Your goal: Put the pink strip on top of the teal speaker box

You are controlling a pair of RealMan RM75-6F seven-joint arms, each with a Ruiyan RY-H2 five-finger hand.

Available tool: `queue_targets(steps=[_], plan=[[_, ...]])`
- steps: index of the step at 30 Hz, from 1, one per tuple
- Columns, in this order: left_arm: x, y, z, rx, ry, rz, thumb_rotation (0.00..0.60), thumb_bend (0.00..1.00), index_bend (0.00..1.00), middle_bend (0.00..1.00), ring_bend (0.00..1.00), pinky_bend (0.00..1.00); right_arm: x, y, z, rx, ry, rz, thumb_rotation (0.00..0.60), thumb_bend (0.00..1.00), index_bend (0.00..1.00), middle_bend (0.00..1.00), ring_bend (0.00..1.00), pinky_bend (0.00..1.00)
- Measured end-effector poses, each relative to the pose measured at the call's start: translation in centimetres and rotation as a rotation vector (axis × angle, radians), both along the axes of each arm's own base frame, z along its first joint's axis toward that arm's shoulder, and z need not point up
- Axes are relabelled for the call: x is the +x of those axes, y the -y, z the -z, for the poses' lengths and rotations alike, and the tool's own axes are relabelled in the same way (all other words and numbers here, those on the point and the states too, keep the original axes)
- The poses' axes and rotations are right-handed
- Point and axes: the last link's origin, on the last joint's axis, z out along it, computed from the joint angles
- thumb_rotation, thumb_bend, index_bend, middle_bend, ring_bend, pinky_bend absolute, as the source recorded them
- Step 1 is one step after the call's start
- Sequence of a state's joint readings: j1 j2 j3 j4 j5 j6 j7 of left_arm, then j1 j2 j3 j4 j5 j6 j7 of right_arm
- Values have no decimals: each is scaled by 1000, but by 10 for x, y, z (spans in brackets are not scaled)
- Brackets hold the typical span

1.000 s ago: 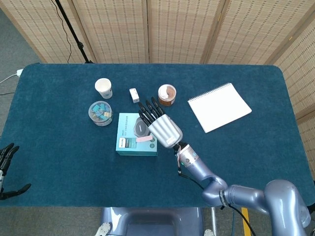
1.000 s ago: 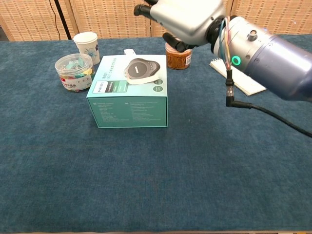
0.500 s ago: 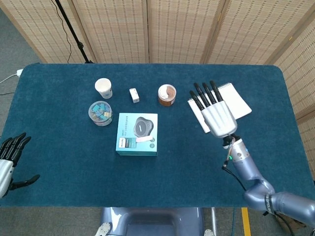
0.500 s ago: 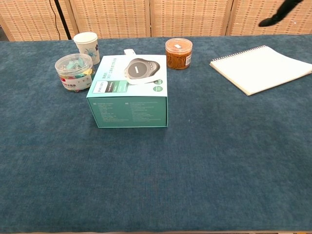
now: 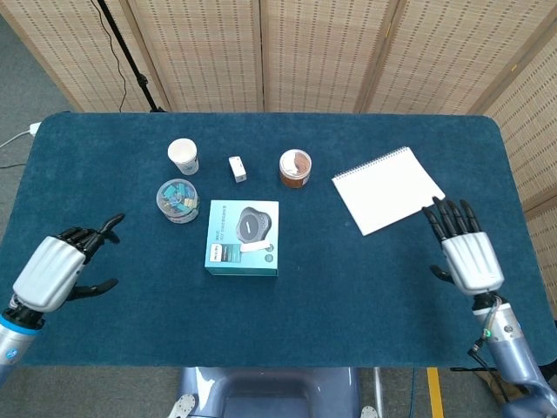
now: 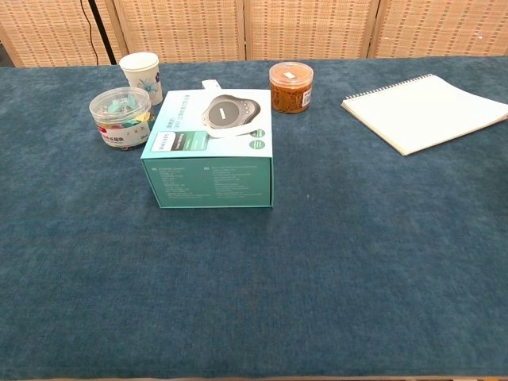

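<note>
Table (image 5: 365, 287) covered in dark teal cloth, seen from above and from the robot's chest, with woven screens behind it. Near the middle stands the teal speaker box (image 5: 243, 238), printed with a picture of a grey speaker on its lid. The pink strip (image 5: 254, 247) lies flat on that lid, just below the printed speaker, pale and thin; from the chest camera it shows as a light sliver along the speaker picture (image 6: 230, 132). Judging by this, the strip sits where the task wants it, but the work still goes on. Both hands are well away from the box, still moving near the table's near corners. The left hand (image 5: 54, 271) moves over the left edge, its fingers loosely curled but apart, thumb out, holding nothing. The right hand (image 5: 466, 250) floats over the right edge beside the notepad (image 5: 388, 189), fingers straight and spread, also empty. Neither hand appears in the chest view. Behind the box are a paper cup (image 5: 183, 156), a clear tub of coloured clips (image 5: 178, 200) just beside the box's left rear corner, a small white block (image 5: 237, 168), and a round jar with an orange-brown fill (image 5: 295, 168), all apart from the box and untouched.
</note>
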State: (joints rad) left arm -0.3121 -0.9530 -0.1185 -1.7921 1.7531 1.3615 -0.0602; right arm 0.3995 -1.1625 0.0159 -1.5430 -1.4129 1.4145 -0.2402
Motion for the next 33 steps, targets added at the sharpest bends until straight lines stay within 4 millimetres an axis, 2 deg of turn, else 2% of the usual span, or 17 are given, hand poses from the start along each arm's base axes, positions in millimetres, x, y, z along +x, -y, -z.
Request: queue_targets(steps=[5, 9, 12, 16, 18, 20, 22, 24, 25, 27, 33], plan=[[19, -15, 12, -17, -92, 18, 600, 0, 45, 783, 731, 775, -31, -26, -9, -16, 59, 114, 600, 0, 0, 0, 0, 0], [36, -26, 24, -38, -169, 9, 600, 0, 89, 849, 791, 841, -47, -42, -15, -37, 128, 168, 600, 0, 0, 0, 0, 0], [51, -32, 34, -71, -204, -9, 600, 0, 109, 836, 781, 844, -56, -53, -18, -50, 173, 195, 600, 0, 0, 0, 0, 0], [74, -36, 49, -110, -225, -10, 600, 0, 151, 757, 716, 831, -56, -59, -24, -67, 209, 194, 600, 0, 0, 0, 0, 0], [82, -37, 54, -112, -237, -3, 600, 0, 197, 655, 620, 739, -55, -60, -25, -75, 224, 190, 600, 0, 0, 0, 0, 0], [89, -39, 61, -113, -250, -4, 600, 0, 238, 502, 469, 544, -56, -61, -27, -83, 237, 192, 600, 0, 0, 0, 0, 0], [95, -41, 66, -116, -261, -14, 600, 0, 271, 277, 251, 265, -56, -61, -27, -87, 247, 196, 600, 0, 0, 0, 0, 0], [99, -43, 71, -120, -268, -25, 600, 0, 295, 112, 94, 88, -58, -61, -28, -91, 256, 202, 600, 0, 0, 0, 0, 0], [103, -44, 73, -121, -272, -32, 600, 0, 306, 49, 37, 31, -58, -61, -28, -91, 260, 204, 600, 0, 0, 0, 0, 0], [108, -46, 77, -124, -275, -40, 600, 0, 315, 4, 1, 0, -59, -60, -28, -92, 266, 206, 600, 0, 0, 0, 0, 0], [122, -53, 93, -162, -262, -68, 600, 0, 347, 0, 0, 0, -59, -60, -29, -94, 277, 205, 600, 0, 0, 0, 0, 0]])
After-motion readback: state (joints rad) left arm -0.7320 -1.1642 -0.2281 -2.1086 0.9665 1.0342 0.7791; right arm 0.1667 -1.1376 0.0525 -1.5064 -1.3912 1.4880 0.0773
